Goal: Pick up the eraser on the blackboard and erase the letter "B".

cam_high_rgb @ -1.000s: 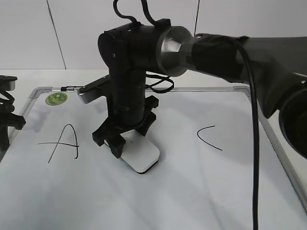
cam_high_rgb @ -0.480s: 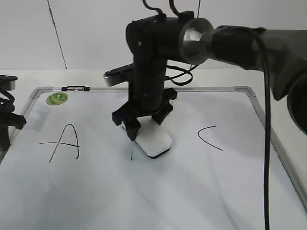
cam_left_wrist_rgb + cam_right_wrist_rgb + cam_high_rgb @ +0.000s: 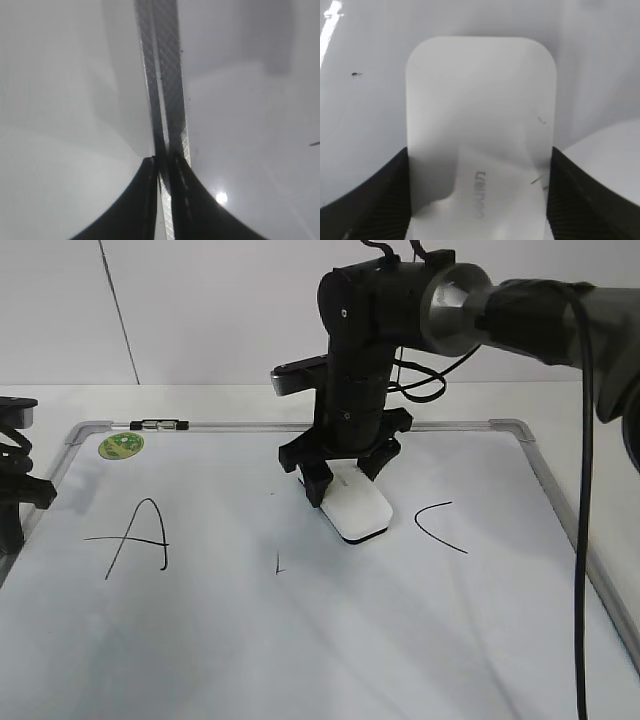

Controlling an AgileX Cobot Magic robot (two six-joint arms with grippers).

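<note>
Near the board's (image 3: 560, 530) middle, slightly toward the far edge, the right gripper (image 3: 345, 483) clamped the eraser (image 3: 357, 510) flat on the surface, between a short leftover stroke of the "B" (image 3: 278, 562) and the "C" (image 3: 440, 527). Bare board lay nearer. At the left edge, the left gripper (image 3: 162, 165) pinched the frame (image 3: 165, 90).

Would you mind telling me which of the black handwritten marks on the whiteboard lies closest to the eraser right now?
The curved "C", just right of the white plastic eraser. The short stroke remnant lies farther, and the "A" farthest left.
</note>
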